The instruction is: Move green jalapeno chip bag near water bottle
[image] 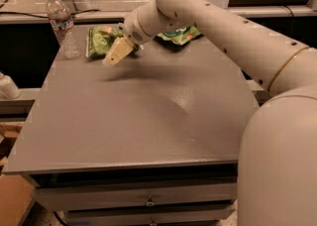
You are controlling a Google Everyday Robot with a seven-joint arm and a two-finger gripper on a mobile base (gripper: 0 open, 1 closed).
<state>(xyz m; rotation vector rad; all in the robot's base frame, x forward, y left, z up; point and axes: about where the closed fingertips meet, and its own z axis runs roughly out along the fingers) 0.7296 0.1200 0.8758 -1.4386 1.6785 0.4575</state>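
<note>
The green jalapeno chip bag lies flat at the far left of the grey table, just right of the water bottle, which stands upright at the far left corner. My gripper hangs just above the table at the bag's front right edge, pointing down and to the left. It holds nothing that I can see. The arm reaches in from the right and hides part of the bag's right side.
A second green bag lies at the far edge behind the arm. My arm's large white body fills the right side. Drawers sit under the table front. Dark gaps flank the table.
</note>
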